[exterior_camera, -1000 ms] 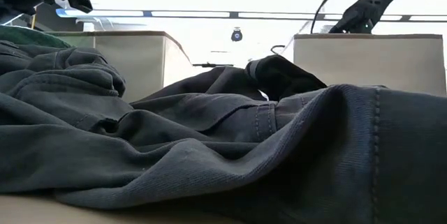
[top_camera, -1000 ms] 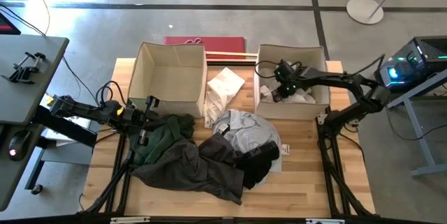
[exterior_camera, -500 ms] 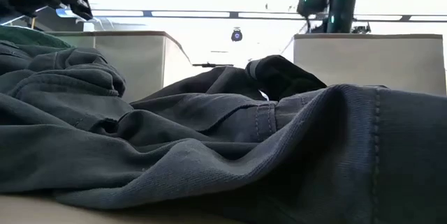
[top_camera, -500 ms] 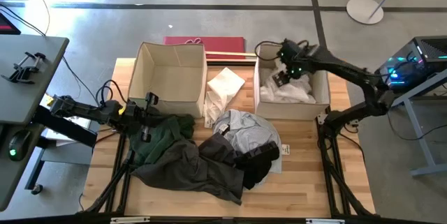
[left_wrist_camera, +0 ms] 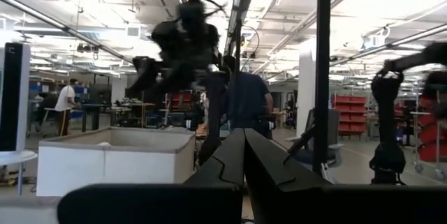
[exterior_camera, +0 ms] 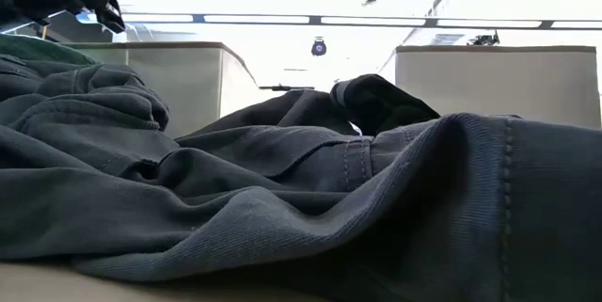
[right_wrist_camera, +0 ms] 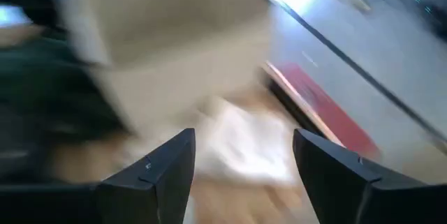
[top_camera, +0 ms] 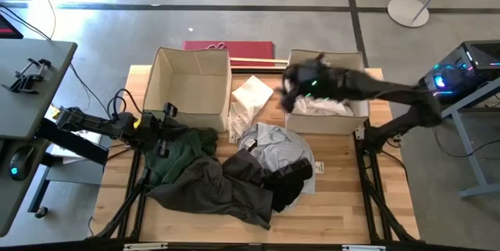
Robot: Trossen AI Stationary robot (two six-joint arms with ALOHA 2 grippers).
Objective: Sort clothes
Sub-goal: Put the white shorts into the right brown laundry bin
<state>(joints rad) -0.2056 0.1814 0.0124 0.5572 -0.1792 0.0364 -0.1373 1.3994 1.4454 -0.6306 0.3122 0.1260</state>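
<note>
A charcoal grey garment (top_camera: 223, 190) lies heaped at the table's front middle, and it fills the low view (exterior_camera: 282, 208). A dark green one (top_camera: 181, 151) lies to its left and a small black one (top_camera: 291, 179) to its right. A light grey garment (top_camera: 277, 143) lies in the middle. A white cloth (top_camera: 251, 98) lies between the two boxes. Another white garment (top_camera: 326, 106) lies in the right box (top_camera: 355, 63). My right gripper (right_wrist_camera: 244, 140) is open and empty; it shows blurred over that box's left wall (top_camera: 295, 83). My left gripper (left_wrist_camera: 244, 132) is shut, high above the green garment in front of the left box (top_camera: 164, 130).
Two beige fabric boxes stand at the back, the left one (top_camera: 191, 79) with nothing showing inside. A red flat thing (top_camera: 229, 47) lies on the floor behind the table. In the left wrist view a person (left_wrist_camera: 248, 105) stands in the room beyond.
My right gripper has risen out of the right box and swung toward the table's left, now over the box's left wall. The white garment stays in the box.
</note>
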